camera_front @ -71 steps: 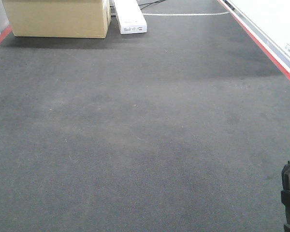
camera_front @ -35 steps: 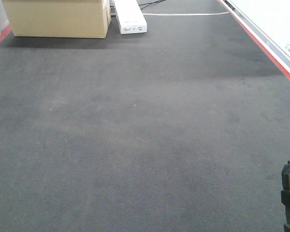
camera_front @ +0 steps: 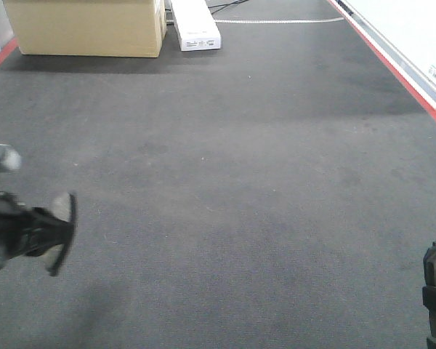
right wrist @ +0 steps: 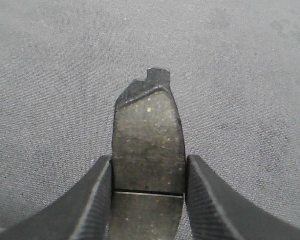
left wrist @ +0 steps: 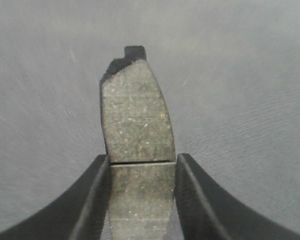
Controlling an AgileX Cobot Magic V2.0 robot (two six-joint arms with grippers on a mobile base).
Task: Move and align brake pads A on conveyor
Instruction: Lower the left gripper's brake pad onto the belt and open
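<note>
Holding one brake pad per gripper over dark conveyor (camera_front: pixel 240 182).
Upper left of front view: cardboard box (camera_front: pixel 87 27), white unit (camera_front: pixel 196 29) just beside. Lower left edge: left gripper (left wrist: pixel 141 165) clamping left pad (left wrist: pixel 137 120) at its groove. Lower right corner: right gripper (right wrist: pixel 149 167), likewise pinching right pad (right wrist: pixel 149 130).

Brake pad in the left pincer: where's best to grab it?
Grip the pad at its middle groove, as the left pincer does: a finger on each long edge, coming straight onto its broad face. It's narrow with nearly straight sides there, so it likely won't twist.
</note>
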